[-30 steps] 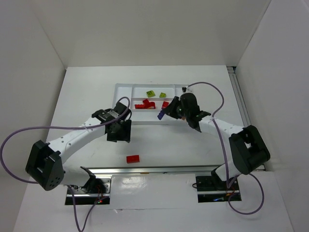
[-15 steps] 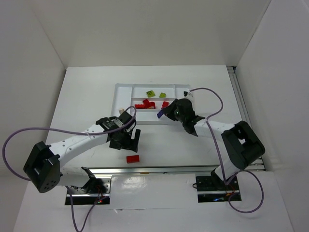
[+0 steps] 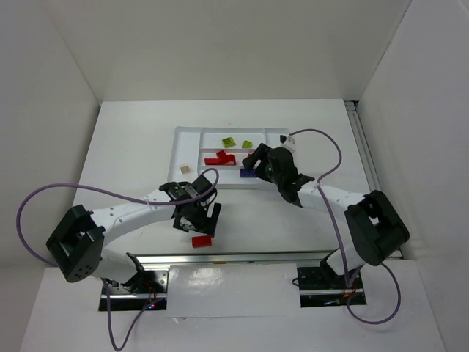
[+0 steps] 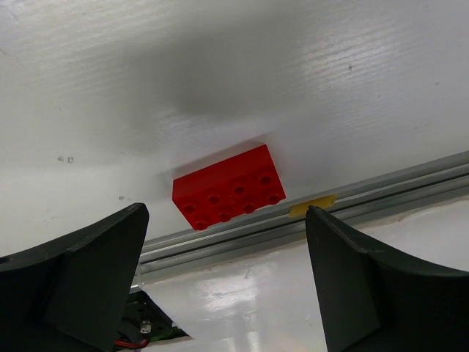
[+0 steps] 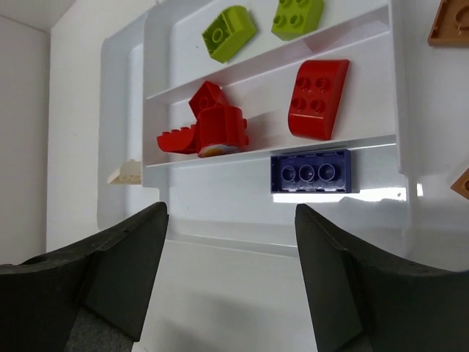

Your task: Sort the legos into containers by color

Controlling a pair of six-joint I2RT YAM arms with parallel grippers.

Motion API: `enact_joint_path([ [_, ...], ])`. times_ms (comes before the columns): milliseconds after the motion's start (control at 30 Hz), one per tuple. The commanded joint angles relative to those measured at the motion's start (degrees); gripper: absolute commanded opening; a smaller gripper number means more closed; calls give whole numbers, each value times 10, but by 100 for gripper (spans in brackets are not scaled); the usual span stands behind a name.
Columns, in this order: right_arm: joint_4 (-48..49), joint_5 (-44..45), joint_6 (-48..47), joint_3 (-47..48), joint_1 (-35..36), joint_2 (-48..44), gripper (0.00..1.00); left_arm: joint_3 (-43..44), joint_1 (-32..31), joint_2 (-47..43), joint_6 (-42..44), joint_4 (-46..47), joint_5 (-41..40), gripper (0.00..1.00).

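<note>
White tabletop (image 3: 132, 147), plain white walls on three sides. Tray (image 3: 187, 147) sits at far centre. Left gripper (image 3: 199, 222) is spread wide and empty, low over a red brick (image 4: 229, 187) that lies on the bare table beside the near rail. Right gripper (image 5: 231, 213) is also wide, holding nothing, at the tray's near edge. Blue-purple brick (image 5: 311, 171) lies flat in the nearest long section, against its far wall. Red pieces (image 5: 319, 97) are in the middle section, lime pieces (image 5: 229, 32) in the far one.

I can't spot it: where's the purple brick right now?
In the right wrist view the purple brick sits in the nearest long section of the white tray, against the wall behind which the red bricks lie, ahead of the open right gripper.
</note>
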Motion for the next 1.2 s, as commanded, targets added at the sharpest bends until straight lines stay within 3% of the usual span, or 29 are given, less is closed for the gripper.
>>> enact_joint_path([
  [0,-17,40,-21,18,5,-56,78,-12,-10,12,-22,10,-10,99],
  [200,-47,45,-26,18,5,-89,78,-12,-47,30,-103,-21,-61,100],
  [567,-57,45,-32,18,5,-112,79,-24,-47,30,-114,-14,-26,100],
  [900,-76,45,-44,18,5,-134,79,12,-47,96,-136,-44,-15,100],
  [967,-81,45,-50,18,5,-140,79,12,-47,96,-142,-44,-15,98],
  [1167,-81,45,-50,18,5,-140,79,18,-47,108,-136,-39,-15,80],
])
